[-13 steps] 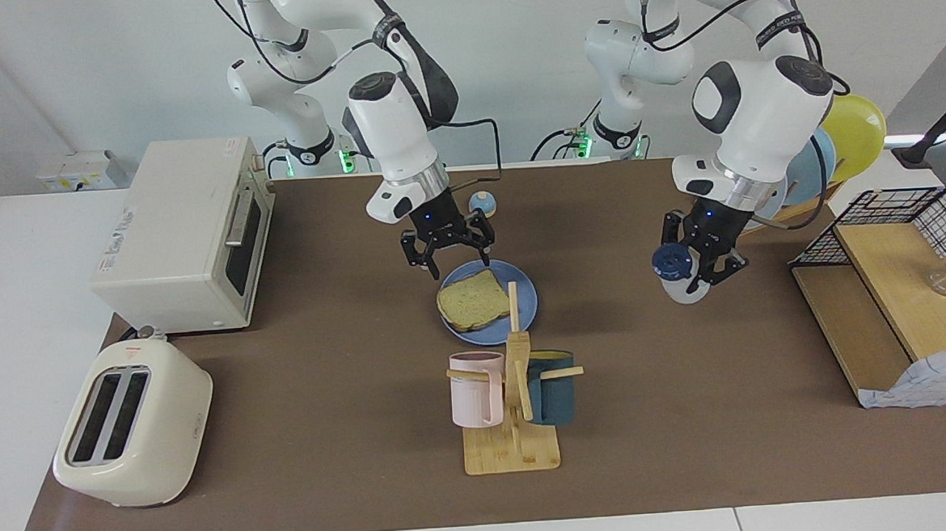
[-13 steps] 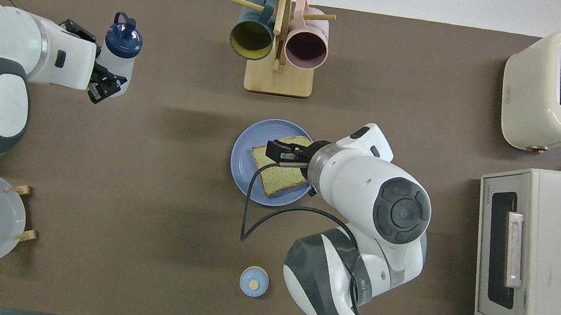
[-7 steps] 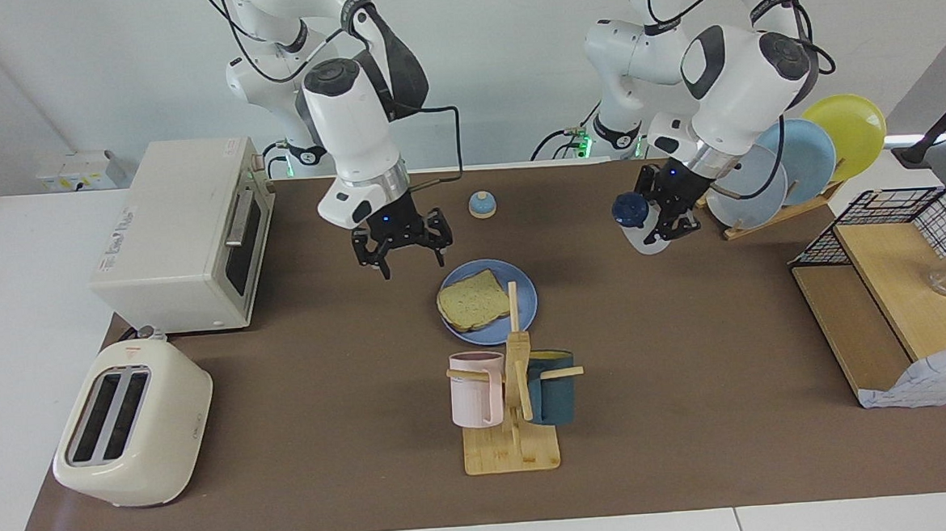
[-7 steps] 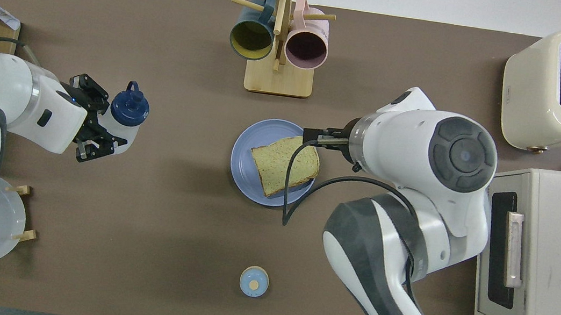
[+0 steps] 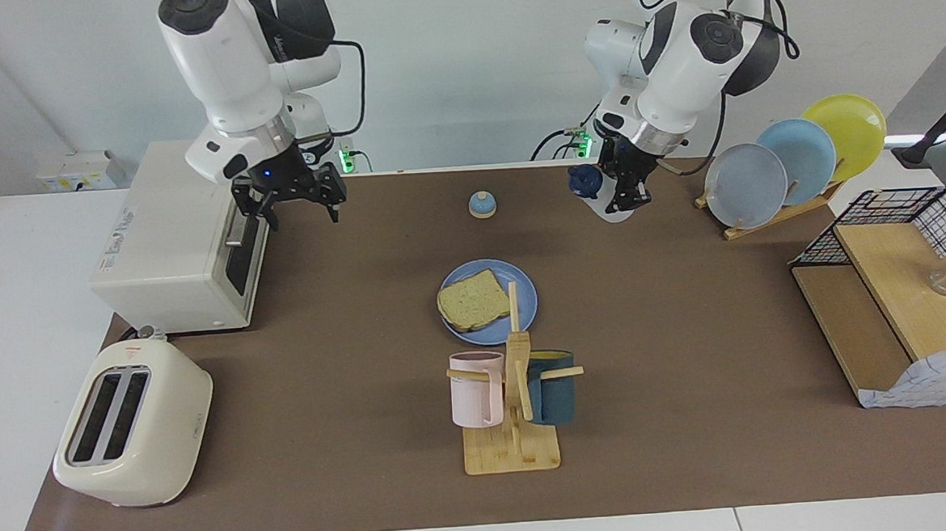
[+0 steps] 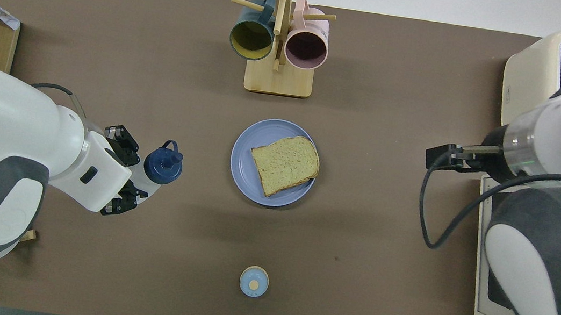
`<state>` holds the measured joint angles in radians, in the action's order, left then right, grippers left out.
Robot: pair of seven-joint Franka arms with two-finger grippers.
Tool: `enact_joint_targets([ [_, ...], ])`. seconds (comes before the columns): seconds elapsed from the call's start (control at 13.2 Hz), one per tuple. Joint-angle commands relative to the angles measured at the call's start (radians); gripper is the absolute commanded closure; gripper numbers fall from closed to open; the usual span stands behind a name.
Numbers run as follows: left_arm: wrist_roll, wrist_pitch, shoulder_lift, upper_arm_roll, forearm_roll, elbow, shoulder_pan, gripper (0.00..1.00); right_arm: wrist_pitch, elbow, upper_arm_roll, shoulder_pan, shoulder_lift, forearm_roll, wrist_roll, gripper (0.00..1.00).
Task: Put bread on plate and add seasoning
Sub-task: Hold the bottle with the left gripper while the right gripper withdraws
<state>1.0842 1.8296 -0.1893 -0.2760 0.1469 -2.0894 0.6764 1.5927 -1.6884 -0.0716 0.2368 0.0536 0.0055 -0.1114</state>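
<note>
Counted around the mug tree [image 5: 514, 393], which stands at the table's edge farthest from the robots: 2 mugs hang on it, 1 pink [image 5: 475, 388] and 1 dark teal [image 5: 550, 386]. Nearer to the robots than the tree lies 1 blue plate [image 5: 523, 295] carrying 1 slice of bread [image 5: 472, 299], and nearer again sits 1 small bell [image 5: 482, 205]. Toward the right arm's end are 1 toaster [image 5: 131, 423] and 1 toaster oven [image 5: 182, 235]. Toward the left arm's end, 1 rack holds 3 upright plates [image 5: 796, 159], and there is 1 seasoning bottle [image 5: 599, 194]. 2 grippers show, the left gripper [image 5: 628, 189] and the right gripper [image 5: 291, 196].
</note>
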Motion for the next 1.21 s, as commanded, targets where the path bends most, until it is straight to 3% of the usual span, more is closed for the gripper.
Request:
enact_joint_targets([
  [0.0,-0.021,-0.027,-0.035,-0.002,-0.018,-0.024,0.006,1.00,-0.112,0.136,0.019,-0.077,-0.069,-0.027,0.093,0.00],
  [1.13,-0.021,-0.035,-0.058,0.000,-0.030,-0.024,0.005,1.00,-0.108,0.147,0.019,-0.143,-0.074,-0.027,0.101,0.00],
])
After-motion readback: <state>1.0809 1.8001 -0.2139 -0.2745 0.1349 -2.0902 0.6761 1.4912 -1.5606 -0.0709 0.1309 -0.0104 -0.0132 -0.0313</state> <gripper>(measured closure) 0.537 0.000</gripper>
